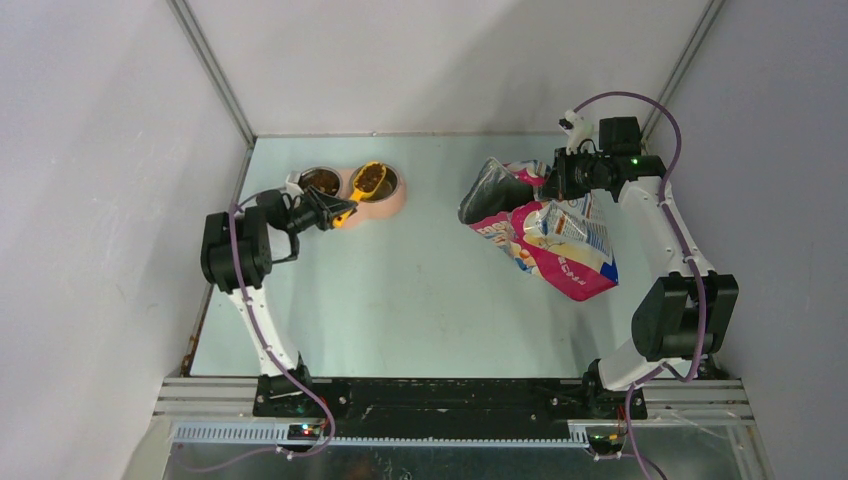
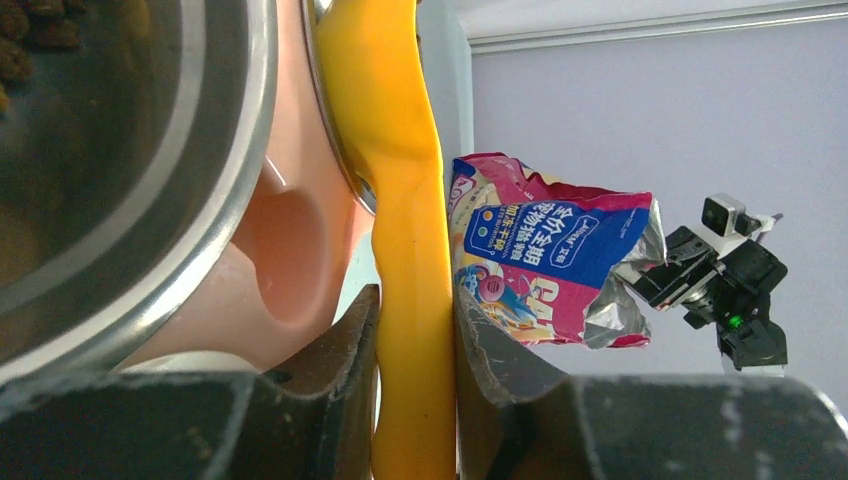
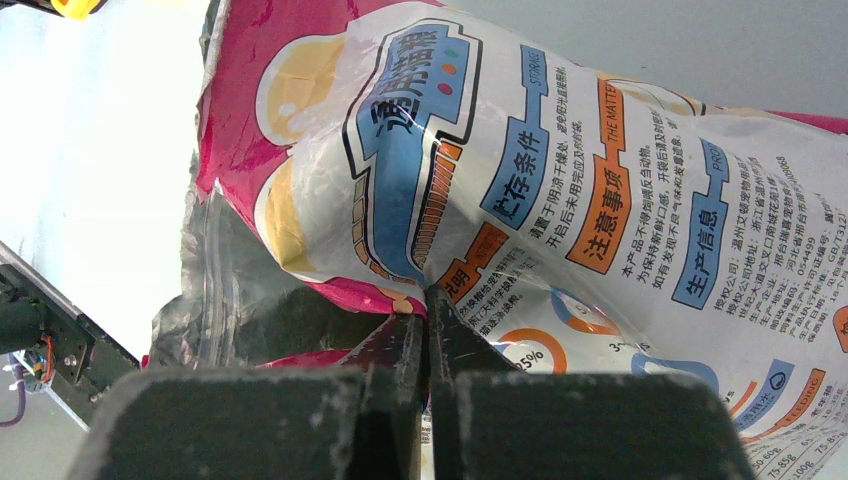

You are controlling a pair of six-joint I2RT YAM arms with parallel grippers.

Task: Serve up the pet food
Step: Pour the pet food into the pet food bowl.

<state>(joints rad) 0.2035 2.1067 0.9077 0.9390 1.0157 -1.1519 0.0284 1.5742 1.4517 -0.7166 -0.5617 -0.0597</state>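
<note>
Setting: pale table (image 1: 420, 300), boxed in by plain grey-white walls (image 1: 100, 150) on three sides.
Feeder (image 1: 392, 206): pink, two steel bowls side by side, far-left part of the table. Pink body also fills mid-left of the left wrist view (image 2: 290, 250).
Left bowl (image 1: 319, 181): steel, w/ brown bits on the bottom. Seen close up in the left wrist view (image 2: 150, 150).
Right bowl (image 1: 388, 183): steel, mostly covered by the scoop head in the top view.
Scoop (image 1: 368, 180): orange plastic. Head is over the right bowl and the handle runs down-left to the left hand. Can't tell whether it touches the rim. Handle runs up the centre of the left wrist view (image 2: 400, 200).
Pet food (image 1: 371, 175): small brown kibble, some in the scoop head, some in the left bowl (image 2: 40, 30). Inside of the bag is not visible.
Left hand (image 1: 330, 212): closed on the scoop handle, one finger each side, both against the plastic (image 2: 415, 300).
Bag (image 1: 560, 245): glossy pink/blue/white, silver lining, on the right half of the table, well apart from the feeder. Top is open, w/ the mouth raised and facing left. Other end rests on the table toward near-right. Print visible in both wrist views (image 2: 540, 260) (image 3: 520, 180).
Right hand (image 1: 555, 180): fingers pressed together w/ a fold of bag film pinched btwn them, next to the open mouth (image 3: 428, 320).
</note>
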